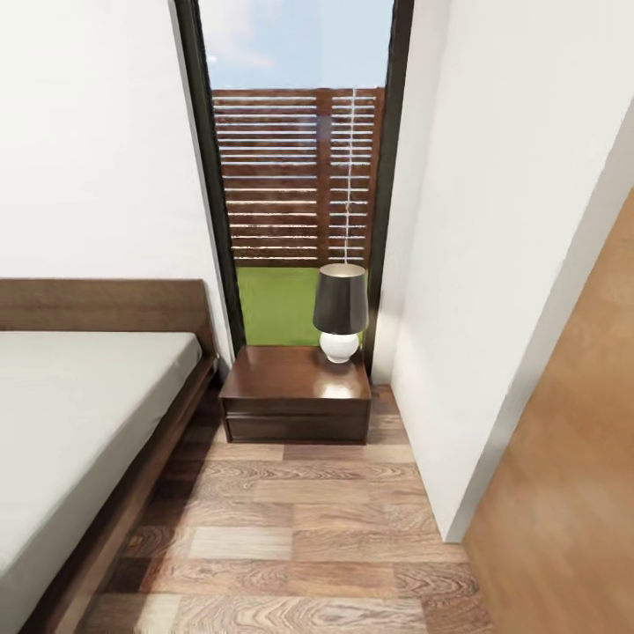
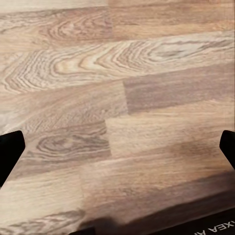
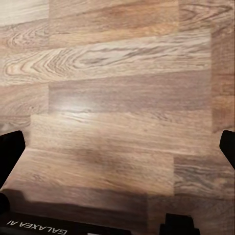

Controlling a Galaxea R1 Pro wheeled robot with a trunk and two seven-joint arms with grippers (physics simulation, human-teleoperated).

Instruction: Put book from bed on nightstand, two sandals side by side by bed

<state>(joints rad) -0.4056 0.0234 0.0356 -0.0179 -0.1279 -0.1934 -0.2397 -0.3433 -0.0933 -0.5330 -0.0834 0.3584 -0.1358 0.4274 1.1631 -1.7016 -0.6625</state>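
My head camera looks down a narrow strip of bedroom between the bed (image 1: 62, 423) on my left and a white wall (image 1: 493, 291) on my right. The bed's pale grey-white mattress lies bare in the part I can see, set in a dark brown frame with a flat headboard (image 1: 106, 304) against the far wall. Just beyond the bed's corner stands the nightstand (image 1: 295, 392), a boxy dark reddish-brown cabinet with a glossy top. A table lamp (image 1: 340, 313) with a dark shade and a round white base sits at the top's far right corner; the rest of that top is bare. Behind it a tall black-framed window (image 1: 299, 176) shows green grass and a slatted wooden fence. A tan wooden panel (image 1: 572, 475) fills the near right edge.

Both my wrist cameras face the wood-plank floor (image 1: 299, 537). My left gripper (image 2: 117, 147) is spread wide, its dark fingertips (image 2: 9, 152) at opposite edges of the frame, holding nothing. My right gripper (image 3: 117, 149) is likewise wide apart and empty, above the planks.
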